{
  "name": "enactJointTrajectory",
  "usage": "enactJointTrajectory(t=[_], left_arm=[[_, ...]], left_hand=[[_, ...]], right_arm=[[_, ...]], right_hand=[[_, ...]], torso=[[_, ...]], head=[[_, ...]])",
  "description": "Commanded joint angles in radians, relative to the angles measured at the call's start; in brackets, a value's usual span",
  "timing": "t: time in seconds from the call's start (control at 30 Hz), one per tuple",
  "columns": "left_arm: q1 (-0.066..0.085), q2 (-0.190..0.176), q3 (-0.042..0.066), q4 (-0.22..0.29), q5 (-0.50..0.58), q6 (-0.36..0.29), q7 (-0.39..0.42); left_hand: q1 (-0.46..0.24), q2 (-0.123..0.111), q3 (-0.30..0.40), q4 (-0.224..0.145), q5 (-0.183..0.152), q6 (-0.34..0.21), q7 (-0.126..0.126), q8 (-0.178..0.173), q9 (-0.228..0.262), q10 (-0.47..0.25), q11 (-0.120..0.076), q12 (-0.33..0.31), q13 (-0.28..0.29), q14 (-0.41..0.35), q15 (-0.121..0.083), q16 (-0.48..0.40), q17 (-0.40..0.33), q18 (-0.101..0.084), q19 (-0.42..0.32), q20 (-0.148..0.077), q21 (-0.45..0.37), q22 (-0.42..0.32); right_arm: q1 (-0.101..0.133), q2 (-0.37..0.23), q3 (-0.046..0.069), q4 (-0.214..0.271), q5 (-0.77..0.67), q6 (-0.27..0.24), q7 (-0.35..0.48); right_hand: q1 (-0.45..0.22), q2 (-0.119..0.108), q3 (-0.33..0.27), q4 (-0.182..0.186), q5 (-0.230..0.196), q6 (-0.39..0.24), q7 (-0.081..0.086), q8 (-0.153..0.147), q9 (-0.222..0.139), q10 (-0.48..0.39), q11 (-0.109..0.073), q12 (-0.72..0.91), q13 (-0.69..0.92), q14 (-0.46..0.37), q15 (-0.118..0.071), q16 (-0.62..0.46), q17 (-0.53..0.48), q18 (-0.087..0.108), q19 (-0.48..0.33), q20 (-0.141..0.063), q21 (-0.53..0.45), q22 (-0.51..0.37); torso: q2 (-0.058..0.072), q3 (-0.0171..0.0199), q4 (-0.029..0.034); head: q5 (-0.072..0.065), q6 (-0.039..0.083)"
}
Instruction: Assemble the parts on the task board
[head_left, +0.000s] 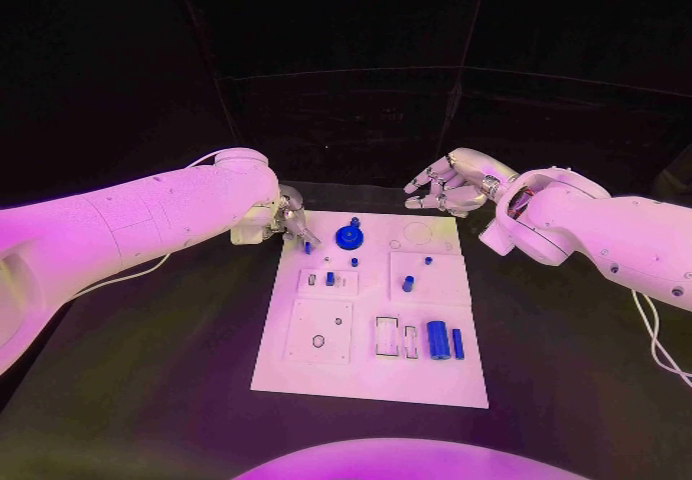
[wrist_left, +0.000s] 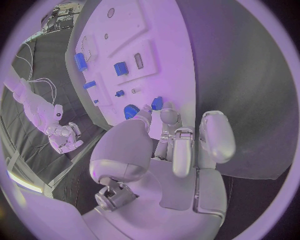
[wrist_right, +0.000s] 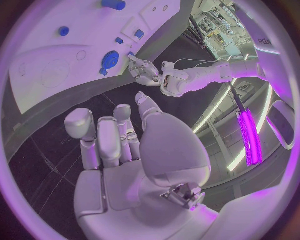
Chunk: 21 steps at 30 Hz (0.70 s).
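Two white arms reach in over the black table, one from each side, toward the far end of the white task board lying in the middle.

The left hand is at the board's far left corner. Its fingertips come down at a small blue part there, just beside the round blue knob. The wrist view shows the fingers gathered close around that small piece, but whether they actually pinch it or only touch it I cannot tell.

The right hand hovers past the board's far right corner, clear of the board, its fingers loosely curled and apart, with nothing in them.

Several blue parts sit on the board: a small peg in the middle left block, another peg on the middle right block, and a thick cylinder with a thin rod beside it near the right edge, next to a pale upright frame.

Writing is scarce: a few dark letters on the body's casing in the right wrist view, too small to read with certainty.
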<state>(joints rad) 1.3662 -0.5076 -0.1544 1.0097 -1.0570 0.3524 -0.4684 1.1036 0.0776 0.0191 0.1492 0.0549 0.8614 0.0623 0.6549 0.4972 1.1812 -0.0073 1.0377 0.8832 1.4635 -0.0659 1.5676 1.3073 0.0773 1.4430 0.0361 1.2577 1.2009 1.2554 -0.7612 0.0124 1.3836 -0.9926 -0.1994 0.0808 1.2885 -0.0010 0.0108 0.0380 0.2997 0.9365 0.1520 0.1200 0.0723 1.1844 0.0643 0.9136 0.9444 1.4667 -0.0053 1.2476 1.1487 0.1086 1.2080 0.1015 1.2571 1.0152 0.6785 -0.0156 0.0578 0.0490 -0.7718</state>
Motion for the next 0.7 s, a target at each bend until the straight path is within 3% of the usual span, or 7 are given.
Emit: enactJointTrajectory(t=[0.03, 0.53, 0.7], left_arm=[[0.001, -0.002, 0.0, 0.005, -0.005, -0.004, 0.006], [0.0, -0.007, 0.0, 0.021, 0.016, -0.012, 0.037], [-0.001, -0.019, 0.0, 0.035, 0.028, -0.039, 0.036]], left_hand=[[0.026, 0.006, 0.01, -0.017, -0.001, 0.005, 0.001, 0.005, -0.003, 0.006, -0.002, 0.003, -0.002, 0.107, -0.007, 0.003, 0.263, 0.003, 0.008, -0.001, 0.005, 0.002], [0.183, 0.07, 0.14, -0.138, -0.007, -0.003, -0.015, -0.003, -0.019, 0.003, -0.017, -0.012, -0.015, 0.107, -0.018, 0.003, 0.263, 0.001, 0.009, -0.011, 0.012, 0.014], [0.19, 0.064, 0.2, -0.171, -0.007, -0.005, -0.01, 0.001, -0.018, 0.014, -0.012, -0.012, -0.012, 0.107, -0.016, 0.003, 0.263, -0.001, 0.011, -0.012, 0.017, 0.022]], right_arm=[[0.002, 0.001, 0.001, 0.001, -0.001, -0.001, 0.004], [0.002, 0.002, 0.001, 0.0, -0.001, 0.001, 0.005], [0.002, 0.002, 0.001, 0.0, -0.001, 0.001, 0.005]], right_hand=[[-0.001, 0.008, -0.005, 0.003, 0.003, -0.005, 0.0, 0.005, -0.001, -0.005, -0.001, -0.003, 0.0, 0.013, -0.006, -0.007, -0.002, 0.007, -0.007, 0.0, -0.005, -0.001], [0.0, 0.01, -0.004, 0.003, 0.004, -0.005, 0.0, 0.005, -0.001, -0.004, -0.001, -0.002, 0.0, 0.013, -0.006, -0.007, -0.001, 0.007, -0.006, -0.001, -0.005, -0.001], [0.0, 0.01, -0.004, 0.003, 0.004, -0.005, 0.0, 0.005, -0.001, -0.004, -0.001, -0.002, 0.0, 0.013, -0.006, -0.007, -0.001, 0.007, -0.006, -0.001, -0.005, -0.001]], torso=[[0.001, 0.0001, -0.0005], [0.001, 0.0, 0.0], [0.001, 0.0, 0.0007]], head=[[-0.002, -0.001], [0.002, -0.005], [0.003, -0.005]])
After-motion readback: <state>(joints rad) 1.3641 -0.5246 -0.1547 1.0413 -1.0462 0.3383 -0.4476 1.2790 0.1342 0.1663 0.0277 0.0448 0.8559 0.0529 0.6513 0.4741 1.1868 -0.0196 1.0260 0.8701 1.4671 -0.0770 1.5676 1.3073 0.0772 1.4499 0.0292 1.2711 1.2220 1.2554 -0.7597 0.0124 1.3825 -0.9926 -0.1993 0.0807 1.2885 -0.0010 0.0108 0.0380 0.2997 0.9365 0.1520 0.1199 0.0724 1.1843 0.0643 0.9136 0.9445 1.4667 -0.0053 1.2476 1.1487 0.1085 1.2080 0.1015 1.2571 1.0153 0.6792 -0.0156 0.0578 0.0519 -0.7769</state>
